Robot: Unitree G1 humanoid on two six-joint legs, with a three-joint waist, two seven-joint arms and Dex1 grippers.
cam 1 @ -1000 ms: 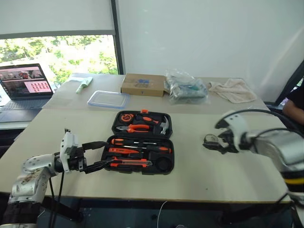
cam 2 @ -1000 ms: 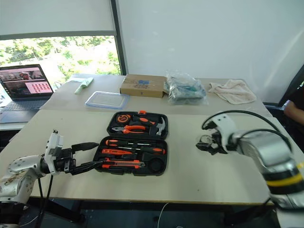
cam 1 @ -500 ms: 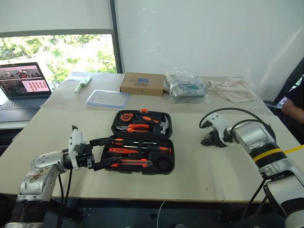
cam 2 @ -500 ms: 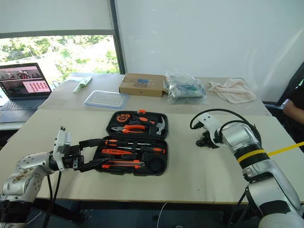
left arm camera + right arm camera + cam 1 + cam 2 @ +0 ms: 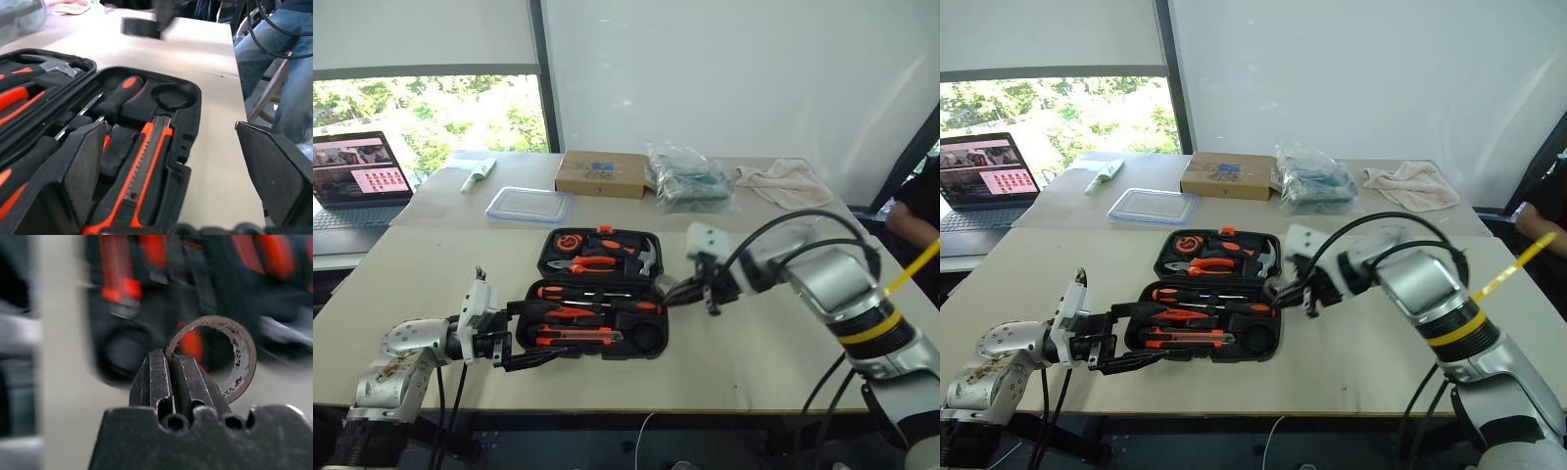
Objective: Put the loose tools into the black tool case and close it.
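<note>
Beside one open tool case (image 5: 603, 294), right claw (image 5: 171, 363) pinches one tape roll (image 5: 234, 355).

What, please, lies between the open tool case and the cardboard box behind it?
Bare tabletop, with the seam between two tables, separates the black tool case from the cardboard box, in both eye views.

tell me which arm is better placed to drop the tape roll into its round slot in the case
Right. Its gripper is shut on the tape roll, right beside the black tool case. The left gripper is open at the case's opposite end.
</note>
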